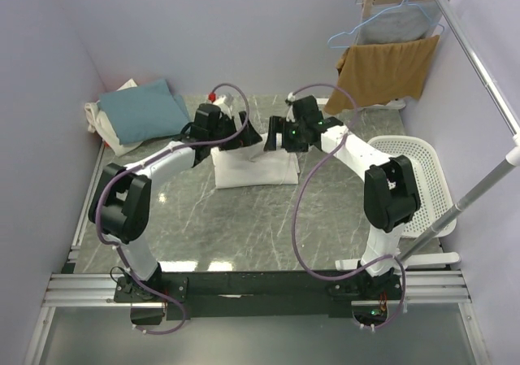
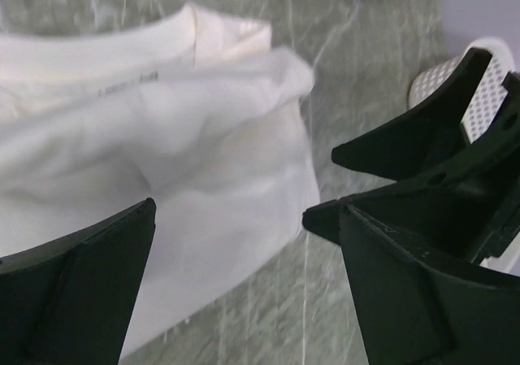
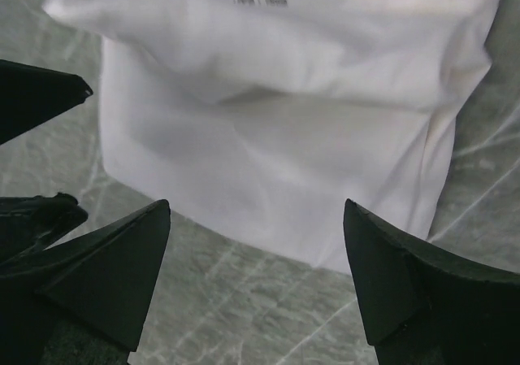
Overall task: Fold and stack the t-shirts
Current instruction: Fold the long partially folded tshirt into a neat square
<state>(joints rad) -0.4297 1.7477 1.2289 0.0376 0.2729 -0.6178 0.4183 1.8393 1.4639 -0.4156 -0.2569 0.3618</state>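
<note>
Reaching in from the near edge, both arms bend at the elbow and meet over the middle of the table [image 1: 236, 227], with the left tool [image 1: 244, 133] and right tool [image 1: 273, 140] close together and angled down. Each stands wide open and grips nothing — the folded white t-shirt [image 1: 256, 170] lies on the table just below them. Its small grey neck label [image 3: 260, 1] is too blurred to read. The teal-blue t-shirt [image 1: 145, 109] rests on the off-white t-shirt [image 1: 97, 123] at the far left corner.

White-black arms [image 1: 166, 160], purple cables [image 1: 295, 223]
</note>
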